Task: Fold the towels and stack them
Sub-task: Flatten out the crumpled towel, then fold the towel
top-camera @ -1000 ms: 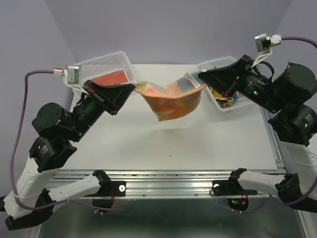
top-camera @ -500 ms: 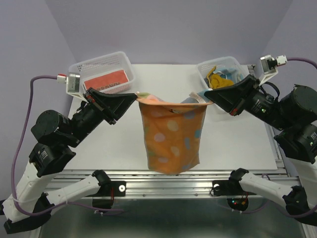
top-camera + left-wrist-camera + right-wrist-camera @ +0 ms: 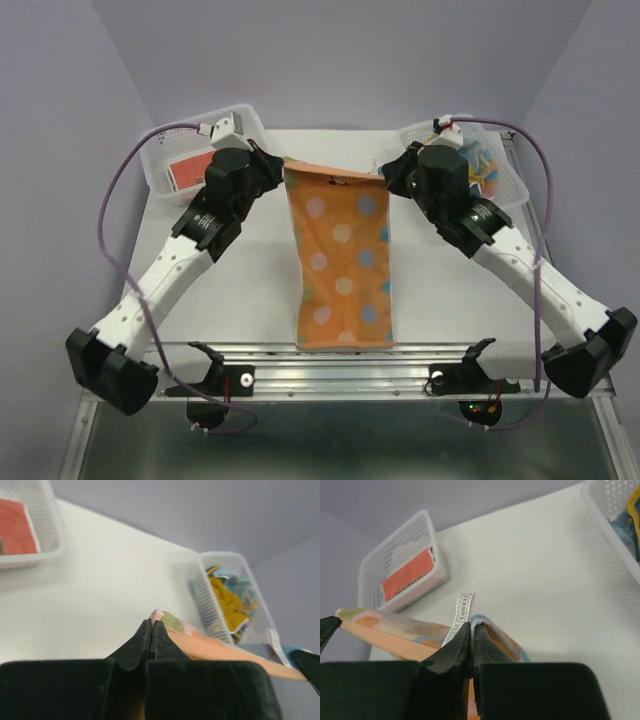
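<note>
1. Change: a second ago the orange dotted towel sags between my grippers near the baskets. Half a second ago it hangs as a curtain. Now it hangs stretched out from my fingertips, held high over the table.
2. Left gripper: jaws pressed together, pinching the far left corner of the towel.
3. Right gripper: jaws pressed together, pinching the far right corner, just beside the white label.
4. Meaning: I judge the towel is still being laid down and not yet ready for its first fold. No fold is made yet.
5. Other towels: a folded red towel sits in the left basket. An unfolded heap waits in the right basket.
6. Hidden: from above, my wrists cover both fingertips.
7. Hard to tell: whether the near edge overhangs the front.
8. Cut off: my right arm covers part of the heap, so I cannot count it.
</note>
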Available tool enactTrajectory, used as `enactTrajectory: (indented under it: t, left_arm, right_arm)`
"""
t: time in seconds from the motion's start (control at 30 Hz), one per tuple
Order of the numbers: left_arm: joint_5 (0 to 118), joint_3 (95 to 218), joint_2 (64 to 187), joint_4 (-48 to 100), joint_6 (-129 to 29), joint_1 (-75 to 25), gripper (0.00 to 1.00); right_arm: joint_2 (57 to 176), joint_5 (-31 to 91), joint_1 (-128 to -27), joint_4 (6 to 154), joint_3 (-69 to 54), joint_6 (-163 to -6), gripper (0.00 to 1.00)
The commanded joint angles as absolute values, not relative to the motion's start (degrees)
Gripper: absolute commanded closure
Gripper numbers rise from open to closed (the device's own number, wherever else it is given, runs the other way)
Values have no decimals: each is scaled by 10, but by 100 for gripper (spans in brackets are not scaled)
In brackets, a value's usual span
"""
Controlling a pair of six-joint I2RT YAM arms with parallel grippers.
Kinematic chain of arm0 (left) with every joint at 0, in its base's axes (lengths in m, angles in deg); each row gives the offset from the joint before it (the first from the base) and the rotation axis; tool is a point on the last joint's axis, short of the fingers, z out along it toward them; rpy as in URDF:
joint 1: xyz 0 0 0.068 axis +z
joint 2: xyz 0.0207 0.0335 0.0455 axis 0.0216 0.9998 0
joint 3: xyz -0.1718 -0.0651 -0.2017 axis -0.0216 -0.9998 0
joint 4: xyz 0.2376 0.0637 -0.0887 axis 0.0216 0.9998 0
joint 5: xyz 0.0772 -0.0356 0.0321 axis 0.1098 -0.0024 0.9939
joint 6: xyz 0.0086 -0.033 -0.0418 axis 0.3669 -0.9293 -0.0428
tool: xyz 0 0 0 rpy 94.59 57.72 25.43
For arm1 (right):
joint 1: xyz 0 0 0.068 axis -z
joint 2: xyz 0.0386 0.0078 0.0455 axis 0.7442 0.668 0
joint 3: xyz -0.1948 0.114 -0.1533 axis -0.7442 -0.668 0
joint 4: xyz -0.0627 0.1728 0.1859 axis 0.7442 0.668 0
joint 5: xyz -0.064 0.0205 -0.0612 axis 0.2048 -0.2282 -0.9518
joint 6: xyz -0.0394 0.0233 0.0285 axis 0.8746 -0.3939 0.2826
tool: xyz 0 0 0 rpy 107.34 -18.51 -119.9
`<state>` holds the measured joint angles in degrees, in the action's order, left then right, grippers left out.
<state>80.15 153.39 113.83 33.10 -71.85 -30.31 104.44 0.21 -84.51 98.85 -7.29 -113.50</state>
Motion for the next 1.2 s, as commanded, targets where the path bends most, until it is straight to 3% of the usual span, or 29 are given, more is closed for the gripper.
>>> enactTrajectory:
  t: [0.0, 0.1, 0.23, 0.33, 0.47, 0.6, 0.93, 1.17]
  left_arm:
    - [779, 1534, 1233, 228, -683, -250, 100]
    - [753, 1574, 1319, 202, -660, -221, 100]
    - [761, 1638, 1425, 215, -654, -200, 100]
    - [729, 1672, 1502, 225, -646, -189, 100]
    - [722, 1669, 1518, 229, -643, -186, 100]
    - [707, 1598, 1483, 206, -649, -187, 100]
    - [684, 1340, 1326, 153, -710, -227, 100]
    - [764, 1196, 1169, 159, -785, -321, 100]
  right_arm:
    - [1119, -63, -786, 904, -65, -1109, 96]
    - [1198, 63, -722, 838, -67, -1110, 97]
    - [1296, 136, -683, 777, -47, -1100, 98]
    - [1357, 163, -675, 786, -12, -1100, 98]
    - [1382, 171, -673, 818, -5, -1100, 98]
    - [1351, 172, -673, 837, -42, -1116, 98]
    - [1202, 267, -674, 846, -271, -1146, 96]
    - [1099, 335, -676, 819, -424, -1189, 96]
